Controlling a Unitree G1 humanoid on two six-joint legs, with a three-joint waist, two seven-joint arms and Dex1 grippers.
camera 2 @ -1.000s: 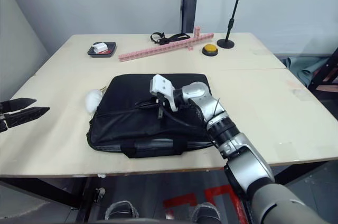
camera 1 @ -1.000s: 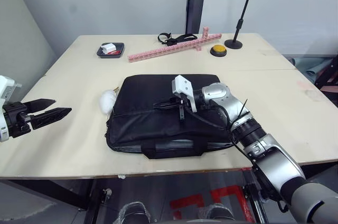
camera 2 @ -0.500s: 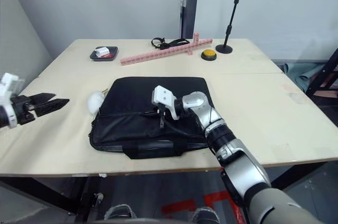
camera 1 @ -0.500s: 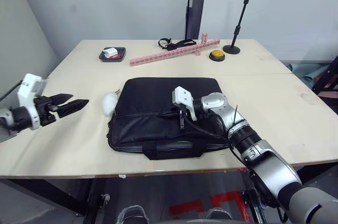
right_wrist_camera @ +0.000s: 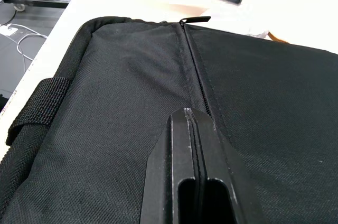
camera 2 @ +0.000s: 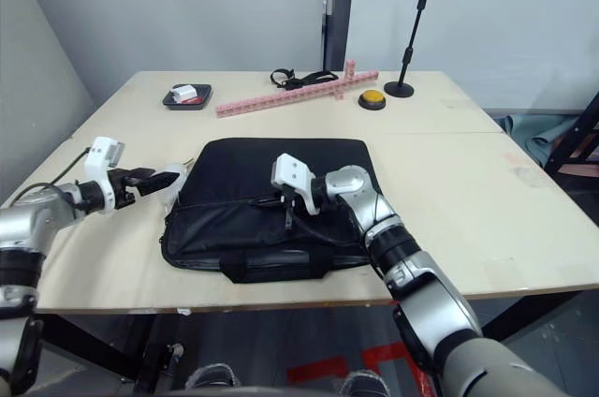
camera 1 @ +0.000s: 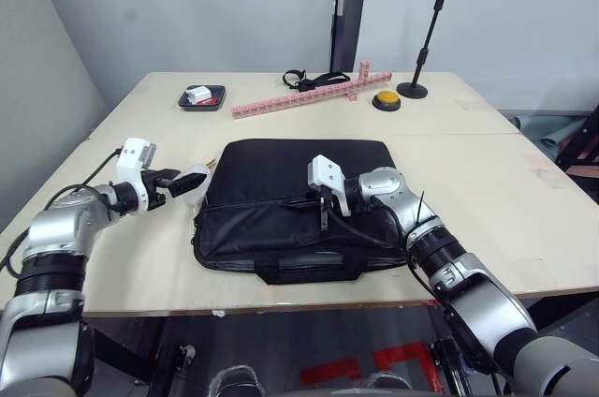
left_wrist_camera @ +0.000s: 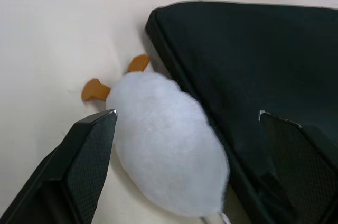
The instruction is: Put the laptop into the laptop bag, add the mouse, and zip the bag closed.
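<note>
- Pale wood worktop [camera 1: 524, 182] under grey walls; at 12 o'clock sit a small black tray [camera 1: 200, 97], a pink block strip [camera 1: 304, 95], a yellow button [camera 1: 386, 100] and a camera stand [camera 1: 429, 32].
- Centre stage, the laptop bag [camera 1: 281, 182] lies flat, strap handles towards 6 o'clock, zipper line running across its top face.
- Right hand [camera 1: 301, 200] rests on the bag with its black fingers pressed together, nothing visibly between them; it looks placed to work along that zip.
- Left hand [left_wrist_camera: 185, 155] is spread wide around a fluffy white lump with orange feet [left_wrist_camera: 166, 139], which touches the bag's 9 o'clock edge. That's a soft toy by the look of it, not the mouse!
- Laptop and mouse are presumably inside the bag already, but that can't be confirmed.
- Whether the zip is fully shut is hard to make out; its pull [right_wrist_camera: 194, 20] sits near the corner.
</note>
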